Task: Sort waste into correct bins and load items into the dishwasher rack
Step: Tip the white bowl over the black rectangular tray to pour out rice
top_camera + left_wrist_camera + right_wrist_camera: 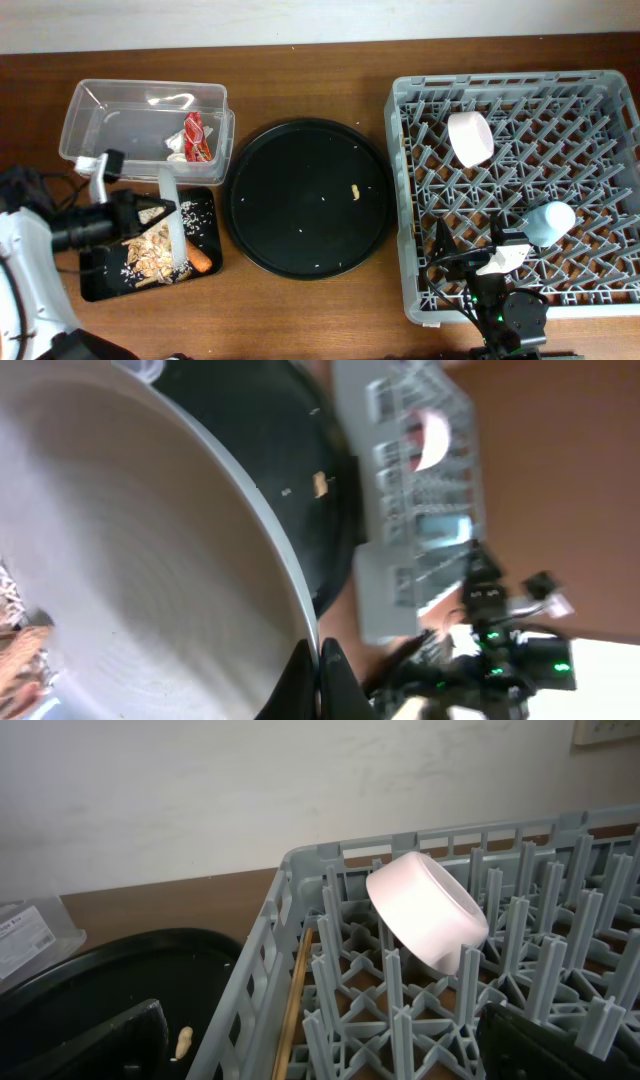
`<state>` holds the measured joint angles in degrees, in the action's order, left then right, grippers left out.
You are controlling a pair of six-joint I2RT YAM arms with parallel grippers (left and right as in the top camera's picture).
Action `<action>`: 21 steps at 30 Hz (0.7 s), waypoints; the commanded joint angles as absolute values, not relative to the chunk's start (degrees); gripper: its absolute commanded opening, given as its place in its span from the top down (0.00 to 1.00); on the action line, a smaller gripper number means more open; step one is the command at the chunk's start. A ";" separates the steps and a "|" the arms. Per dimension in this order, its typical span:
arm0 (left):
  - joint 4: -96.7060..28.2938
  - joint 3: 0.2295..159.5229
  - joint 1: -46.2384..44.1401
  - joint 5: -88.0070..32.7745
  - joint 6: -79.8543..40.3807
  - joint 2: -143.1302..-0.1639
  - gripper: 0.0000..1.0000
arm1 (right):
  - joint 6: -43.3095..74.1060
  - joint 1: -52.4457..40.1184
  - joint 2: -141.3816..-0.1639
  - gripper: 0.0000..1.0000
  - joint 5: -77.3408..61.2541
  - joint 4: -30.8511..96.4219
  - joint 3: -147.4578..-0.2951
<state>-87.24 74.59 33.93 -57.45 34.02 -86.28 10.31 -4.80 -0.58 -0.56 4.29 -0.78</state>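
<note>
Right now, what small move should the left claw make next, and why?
Probably lift the plate clear and swing toward the rack: its face looks bare in the wrist view, scraps lie in the black tray, bowl and cup are racked.

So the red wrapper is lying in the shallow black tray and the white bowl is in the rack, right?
Not quite. The overhead view shows the red wrapper in the clear tub, not the shallow black tray. The white bowl is in the rack.

Overhead even & sharp; left wrist blurry, plate (130, 550) washed pale, prob. glare; right wrist clear.
</note>
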 commanded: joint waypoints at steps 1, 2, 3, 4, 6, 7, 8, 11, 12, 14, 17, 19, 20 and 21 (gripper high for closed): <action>-88.38 71.88 38.70 -67.07 43.05 -84.88 1.00 | 10.33 -4.43 -0.21 0.02 -0.86 4.27 -0.32; -88.36 70.48 40.10 -68.27 43.62 -84.88 1.00 | 10.33 -4.43 -0.21 0.02 -0.86 4.27 -0.32; -88.27 69.54 40.88 -68.90 44.21 -84.88 1.00 | 10.33 -4.43 -0.21 0.02 -0.89 4.27 -0.32; -87.94 67.68 42.30 -69.84 45.01 -84.88 1.00 | 10.33 -4.43 -0.21 0.02 -0.86 4.27 -0.32; -87.48 64.77 44.51 -71.40 45.01 -84.88 1.00 | 10.33 -4.43 -0.21 0.02 -0.86 4.27 -0.32; -87.72 63.13 45.93 -73.32 45.15 -84.88 1.00 | 10.33 -4.43 -0.21 0.02 -0.86 4.27 -0.32; -87.53 62.06 47.29 -74.87 45.63 -84.88 1.00 | 10.33 -4.43 -0.21 0.02 -0.89 4.27 -0.32; -88.55 61.01 50.57 -76.44 46.68 -84.88 1.00 | 10.33 -4.43 -0.21 0.02 -0.89 4.27 -0.32; -90.87 61.01 51.18 -78.04 48.64 -84.75 1.00 | 10.33 -4.43 -0.21 0.02 -0.89 4.27 -0.32; -91.92 61.01 51.57 -79.57 53.93 -84.51 1.00 | 10.33 -4.43 -0.21 0.02 -0.86 4.27 -0.32; -91.09 61.01 51.55 -79.75 54.11 -84.51 1.00 | 10.33 -4.43 -0.21 0.02 -0.89 4.27 -0.32; -91.05 61.01 51.55 -79.29 54.02 -84.51 1.00 | 10.33 -4.43 -0.21 0.02 -0.89 4.27 -0.32; -91.50 61.01 51.55 -79.33 53.87 -84.51 1.00 | 10.33 -4.43 -0.21 0.02 -0.86 4.27 -0.32; -91.77 61.01 51.53 -79.50 53.91 -84.51 1.00 | 10.33 -4.43 -0.21 0.02 -0.86 4.27 -0.32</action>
